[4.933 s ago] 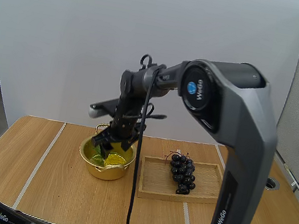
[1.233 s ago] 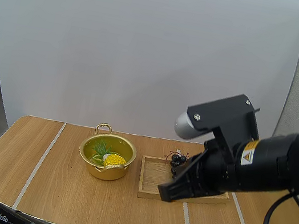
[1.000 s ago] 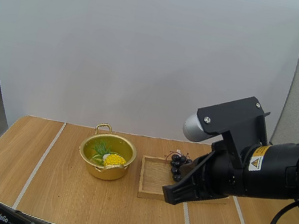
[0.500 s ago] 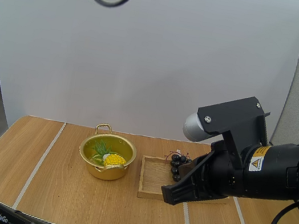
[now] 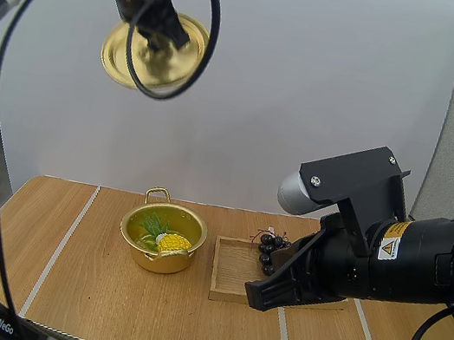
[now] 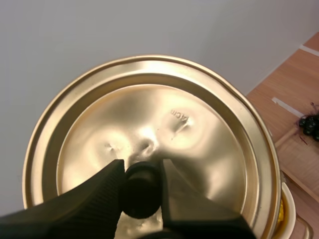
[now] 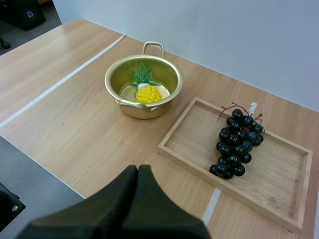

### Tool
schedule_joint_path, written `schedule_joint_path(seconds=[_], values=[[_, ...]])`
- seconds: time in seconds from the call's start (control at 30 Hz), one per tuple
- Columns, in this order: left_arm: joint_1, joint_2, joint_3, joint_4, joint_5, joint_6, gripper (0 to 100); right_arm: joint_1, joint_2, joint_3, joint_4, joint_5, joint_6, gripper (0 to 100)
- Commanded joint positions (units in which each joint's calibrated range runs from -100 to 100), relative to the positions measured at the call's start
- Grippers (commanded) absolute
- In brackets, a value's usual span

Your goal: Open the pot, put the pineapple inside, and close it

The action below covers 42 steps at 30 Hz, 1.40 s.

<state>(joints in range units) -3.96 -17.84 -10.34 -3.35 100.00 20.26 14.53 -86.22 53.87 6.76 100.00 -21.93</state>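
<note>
The gold pot [image 5: 162,239] stands open on the table with the yellow pineapple [image 5: 172,241] lying inside it; in the right wrist view the pot [image 7: 143,86] and the pineapple [image 7: 148,93] show the same. High above the pot's left side, my left gripper [image 5: 165,33] is shut on the black knob [image 6: 142,189] of the gold lid [image 5: 153,52]. Seen from the left wrist, the lid [image 6: 149,134] hangs tilted under the fingers. My right gripper [image 7: 135,186] is shut on nothing, drawn back over the table's near edge, well short of the pot.
A wooden tray [image 5: 230,276] lies to the right of the pot, with a bunch of dark grapes [image 7: 237,142] on it. My right arm [image 5: 371,248] hides the tray's right part in the high view. Bare table lies left of the pot.
My left gripper has come down and to the right with the lid, from the top edge toward the space above the pot. The right arm has stayed still.
</note>
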Motion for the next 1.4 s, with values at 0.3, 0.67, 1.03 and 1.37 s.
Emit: schedule_joint_path(seconds=[0.3,0.67,1.03,1.37], values=[[-0.06,9.55,8.25,-6.67,0.0,1.22,0,-0.33,-0.6,0.25,0.21,0.0,-0.31,0],[-0.06,13.56,18.06,-8.2,0.0,3.12,0,-0.33,-0.6,0.25,0.21,0.0,-0.36,0],[-0.06,13.56,31.09,-8.2,-14.77,5.28,0,-0.33,-0.6,0.25,0.21,0.0,-0.36,0],[-0.06,18.8,31.46,-8.2,-19.94,5.99,0,-0.33,-0.6,0.25,0.21,0.0,-0.36,0]])
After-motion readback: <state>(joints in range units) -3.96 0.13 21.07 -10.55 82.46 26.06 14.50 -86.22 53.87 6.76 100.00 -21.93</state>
